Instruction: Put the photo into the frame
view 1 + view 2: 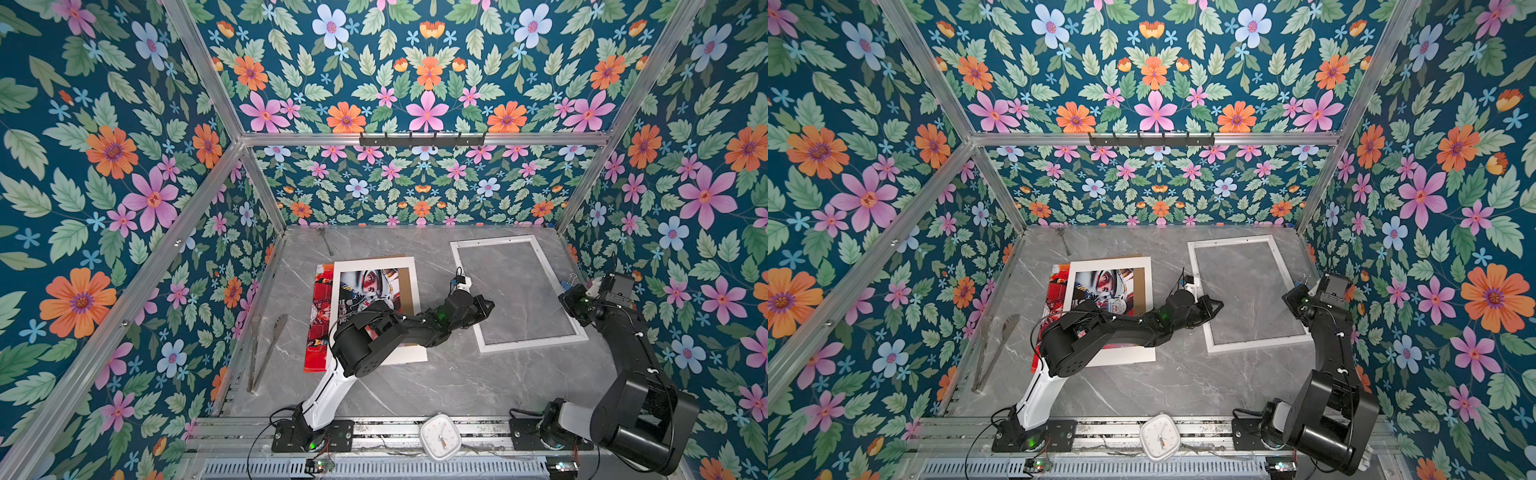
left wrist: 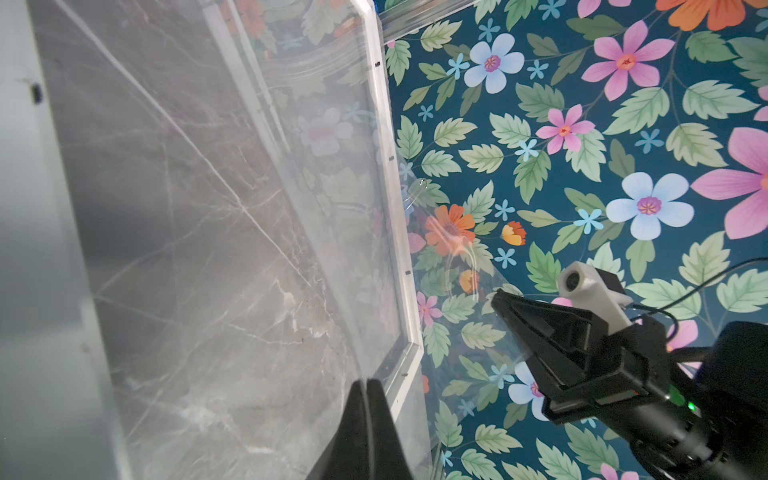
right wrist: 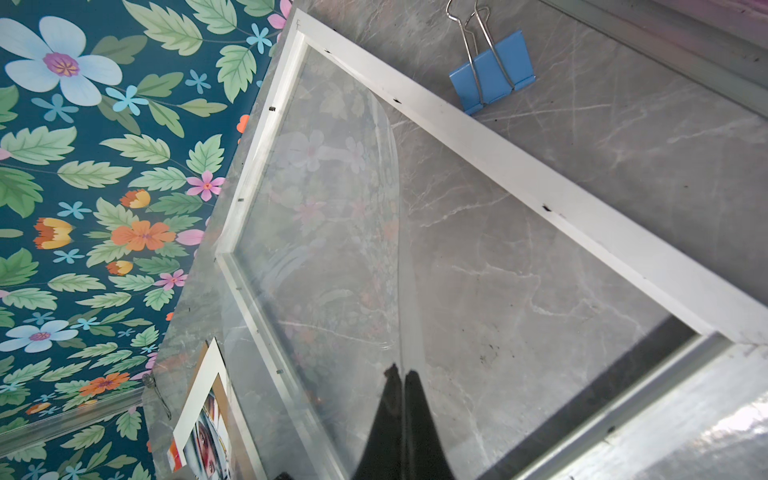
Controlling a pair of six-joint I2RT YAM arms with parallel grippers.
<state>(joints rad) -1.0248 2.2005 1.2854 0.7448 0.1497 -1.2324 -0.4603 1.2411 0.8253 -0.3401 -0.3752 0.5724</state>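
The left hand [image 2: 368, 384] is clenched on one edge of a clear sheet [image 2: 453, 249], its dark jaws pressed flat together with only the thin sheet between them. Facing it, the right hand [image 3: 401, 374] is clamped just as tightly on the opposite edge. The sheet spans the gap from one hand to the other. It is all but invisible in both top views and shows in the wrist views only by its pale floral reflections and one curved corner.

Directly below and between the two hands, the frame [image 1: 536, 343] lies flat on the grey marble tabletop [image 1: 436, 382]. Its narrow white border is whole, and the stone shows through its opening. Just outside the frame's edge on the right hand's side rests a blue binder clip [image 3: 492, 79], close to the border.

Behind the left hand, under its forearm and elbow and well apart from the frame, lies the photo [image 1: 318, 316], picture side up on the tabletop. A white mat board [image 1: 374, 264] sits on top of the photo, skewed, so that a helmeted face shows through its window. A red strip of the print sticks out on the side away from the hand. A sliver of brown board [image 1: 392, 256] peeks from the mat's far edge.
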